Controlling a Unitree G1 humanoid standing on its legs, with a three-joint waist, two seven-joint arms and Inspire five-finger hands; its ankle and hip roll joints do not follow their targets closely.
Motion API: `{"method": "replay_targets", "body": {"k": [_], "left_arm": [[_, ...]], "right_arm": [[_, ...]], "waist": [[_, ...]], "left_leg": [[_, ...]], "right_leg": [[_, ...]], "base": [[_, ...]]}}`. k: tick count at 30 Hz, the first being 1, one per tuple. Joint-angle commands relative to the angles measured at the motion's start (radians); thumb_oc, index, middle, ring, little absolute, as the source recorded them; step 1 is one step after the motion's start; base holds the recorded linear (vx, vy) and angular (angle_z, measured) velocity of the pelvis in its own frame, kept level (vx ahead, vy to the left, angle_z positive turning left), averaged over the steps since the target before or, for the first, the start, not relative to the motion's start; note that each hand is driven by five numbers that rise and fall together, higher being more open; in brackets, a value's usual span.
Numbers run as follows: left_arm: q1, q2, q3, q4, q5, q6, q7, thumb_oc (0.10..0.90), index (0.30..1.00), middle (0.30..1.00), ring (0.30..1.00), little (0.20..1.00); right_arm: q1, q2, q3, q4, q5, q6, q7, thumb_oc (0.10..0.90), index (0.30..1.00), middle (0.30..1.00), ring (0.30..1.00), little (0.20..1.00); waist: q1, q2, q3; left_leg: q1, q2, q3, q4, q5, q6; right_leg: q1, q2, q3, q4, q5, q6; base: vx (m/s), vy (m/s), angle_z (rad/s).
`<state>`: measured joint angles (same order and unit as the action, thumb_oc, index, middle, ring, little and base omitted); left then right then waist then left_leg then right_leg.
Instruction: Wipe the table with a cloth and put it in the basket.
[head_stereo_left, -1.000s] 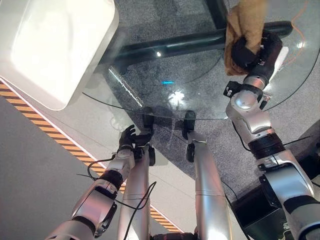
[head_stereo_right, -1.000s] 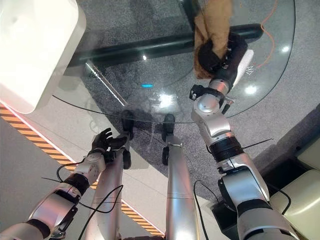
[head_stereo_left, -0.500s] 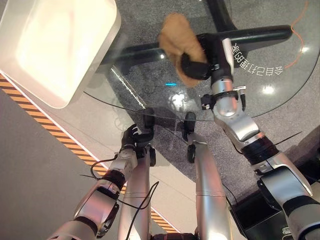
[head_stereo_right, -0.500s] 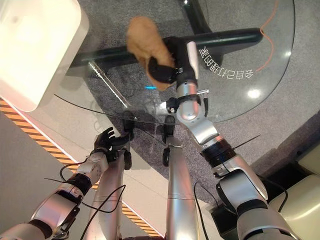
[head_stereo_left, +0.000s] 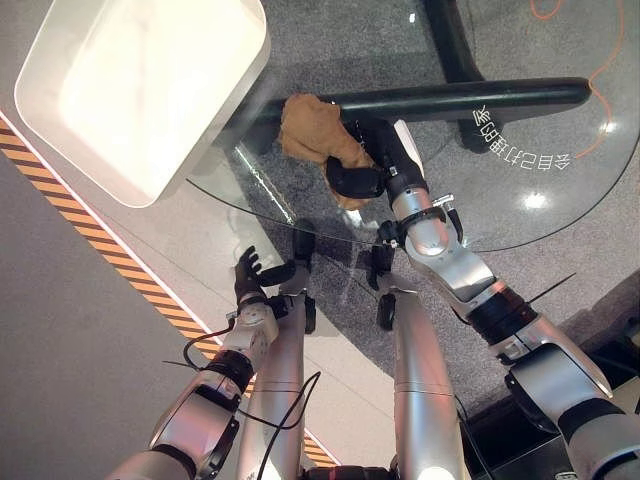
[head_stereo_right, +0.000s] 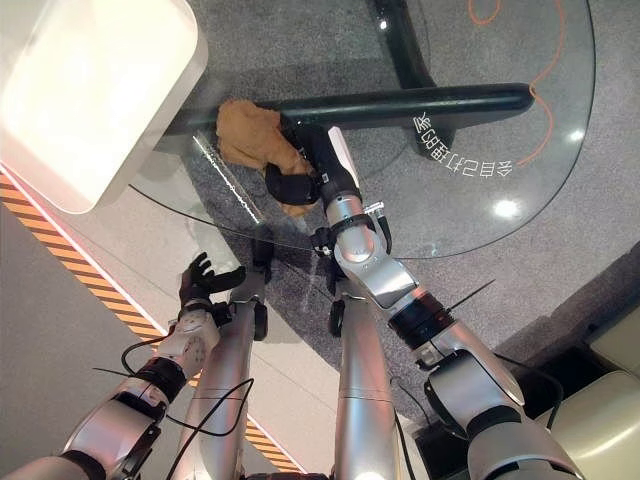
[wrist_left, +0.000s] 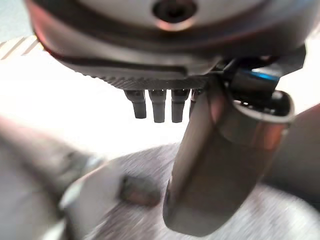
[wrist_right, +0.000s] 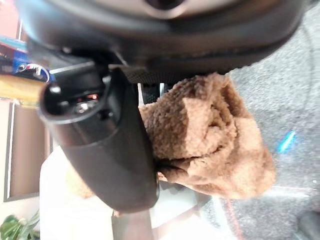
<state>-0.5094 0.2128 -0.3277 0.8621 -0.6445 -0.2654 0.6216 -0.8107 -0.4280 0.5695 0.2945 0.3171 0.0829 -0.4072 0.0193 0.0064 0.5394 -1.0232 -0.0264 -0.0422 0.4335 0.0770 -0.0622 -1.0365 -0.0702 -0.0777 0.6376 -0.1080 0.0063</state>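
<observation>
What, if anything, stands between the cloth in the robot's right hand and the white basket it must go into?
Nothing visible does. The right hand is shut on the brown cloth over the glass table, near its left edge. The basket is just to the left, open side up, with only bare glass between.

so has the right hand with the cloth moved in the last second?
Yes. The right hand, shut on the cloth, has swept leftward across the glass table, toward the white basket.
</observation>
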Motion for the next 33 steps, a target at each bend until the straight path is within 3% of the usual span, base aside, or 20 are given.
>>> {"method": "replay_targets", "body": {"k": [1, 3, 7, 12, 17, 23, 33], "left_arm": [[0.252, 0.032, 0.060, 0.004, 0.082, -0.228, 0.030, 0.800, 0.900, 0.900, 0.900, 0.900], [0.309, 0.046, 0.087, -0.025, 0.095, -0.269, 0.027, 0.800, 0.900, 0.900, 0.900, 0.900], [0.357, 0.065, 0.122, -0.082, 0.119, -0.272, 0.047, 0.800, 0.900, 0.900, 0.900, 0.900], [0.395, 0.078, 0.175, -0.134, 0.162, -0.252, 0.146, 0.800, 0.900, 0.900, 0.900, 0.900], [0.429, 0.065, 0.246, -0.204, 0.161, -0.294, 0.183, 0.800, 0.900, 0.900, 0.900, 0.900], [0.457, 0.081, 0.251, -0.410, 0.181, -0.335, 0.058, 0.800, 0.900, 0.900, 0.900, 0.900], [0.497, 0.143, 0.162, -0.753, -0.010, -0.304, -0.352, 0.800, 0.900, 0.900, 0.900, 0.900]], "right_arm": [[0.097, -0.030, -0.078, -0.093, 0.018, -0.136, -0.053, 0.100, 0.300, 0.300, 0.300, 0.200], [0.118, -0.038, -0.122, -0.104, 0.018, -0.139, -0.052, 0.100, 0.300, 0.300, 0.300, 0.200], [0.138, -0.048, -0.166, -0.125, 0.012, -0.126, -0.055, 0.100, 0.300, 0.300, 0.300, 0.200], [0.171, -0.057, -0.210, -0.165, 0.012, -0.115, -0.057, 0.100, 0.300, 0.300, 0.300, 0.200], [0.208, -0.052, -0.227, -0.209, 0.010, -0.127, -0.068, 0.100, 0.300, 0.300, 0.300, 0.200], [0.248, -0.044, -0.258, -0.307, 0.049, -0.156, -0.023, 0.100, 0.300, 0.300, 0.300, 0.200], [0.330, -0.015, -0.288, -0.473, 0.244, -0.308, 0.221, 0.100, 0.300, 0.300, 0.300, 0.200]], "waist": [[0.029, 0.044, -0.019], [0.040, 0.049, -0.019], [0.050, 0.056, -0.019], [0.056, 0.059, -0.019], [0.062, 0.051, -0.019], [0.068, 0.050, -0.019], [0.062, 0.064, -0.019]], "left_leg": [[0.079, -0.078, 0.060, 0.047, -0.112, 0.077], [0.107, -0.075, 0.060, 0.036, -0.113, 0.076], [0.149, -0.074, 0.058, 0.019, -0.113, 0.077], [0.208, -0.072, 0.054, -0.005, -0.107, 0.079], [0.243, -0.071, 0.043, -0.011, -0.105, 0.076], [0.271, -0.071, 0.032, -0.025, -0.099, 0.078], [0.295, -0.080, 0.031, -0.031, -0.095, 0.090]], "right_leg": [[0.072, 0.026, -0.029, -0.133, 0.076, 0.025], [0.099, 0.021, -0.042, -0.139, 0.070, 0.021], [0.139, 0.020, -0.053, -0.146, 0.064, 0.015], [0.197, 0.024, -0.061, -0.157, 0.055, 0.007], [0.236, 0.030, -0.063, -0.155, 0.043, 0.000], [0.266, 0.035, -0.067, -0.155, 0.037, -0.002], [0.304, 0.032, -0.072, -0.179, 0.048, -0.001]], "base": [[-0.07, -0.142, 0.21], [-0.05, -0.081, 0.17], [-0.03, -0.039, 0.04], [-0.03, -0.028, 0.02], [-0.03, -0.050, -0.01], [-0.02, -0.038, 0.01], [0.00, 0.000, 0.00]]}}
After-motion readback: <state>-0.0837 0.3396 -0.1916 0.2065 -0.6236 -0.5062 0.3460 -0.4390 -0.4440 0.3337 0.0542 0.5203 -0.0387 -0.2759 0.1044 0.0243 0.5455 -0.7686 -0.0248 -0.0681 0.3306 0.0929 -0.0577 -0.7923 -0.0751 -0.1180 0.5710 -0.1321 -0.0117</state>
